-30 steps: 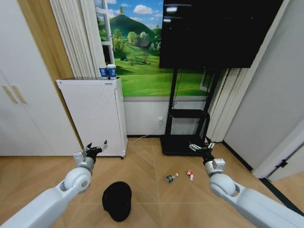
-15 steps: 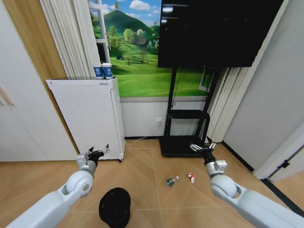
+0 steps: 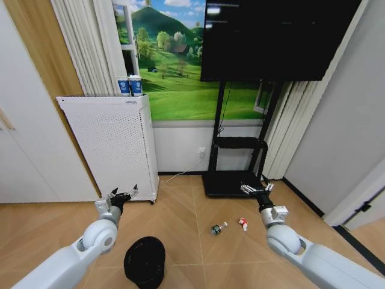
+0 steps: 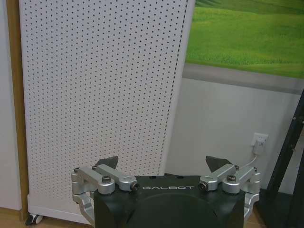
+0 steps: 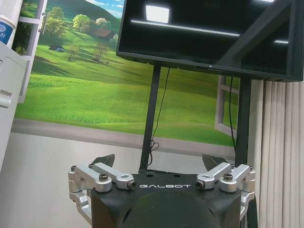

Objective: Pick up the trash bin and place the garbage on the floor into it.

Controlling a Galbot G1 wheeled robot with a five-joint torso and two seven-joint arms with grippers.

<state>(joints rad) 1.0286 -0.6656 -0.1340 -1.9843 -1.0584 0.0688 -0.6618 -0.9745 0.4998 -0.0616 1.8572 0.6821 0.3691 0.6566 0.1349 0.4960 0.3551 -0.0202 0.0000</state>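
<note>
1. Nearest the robot, one trash bin (image 3: 144, 261) stood upright on the floor (image 3: 198, 241), just to the right of the left arm. Its mesh walls looked light and stiff; the round rim seemed the best place to grip it.
2. The left tool (image 3: 123, 195) hung above the floor by the white perforated cabinet (image 3: 114, 144), fingers apart, empty. The right tool (image 3: 257, 188) hung near the TV stand (image 3: 231, 180), fingers likewise apart and empty.
3. Between the arms lay the garbage: one small bottle (image 3: 216, 228), probably light and slippery, likely to roll; just beside it, one red-and-white wrapper (image 3: 242, 223), soft and flimsy.
4. Farthest off, two blue cups (image 3: 129, 85) stood on the cabinet.
</note>
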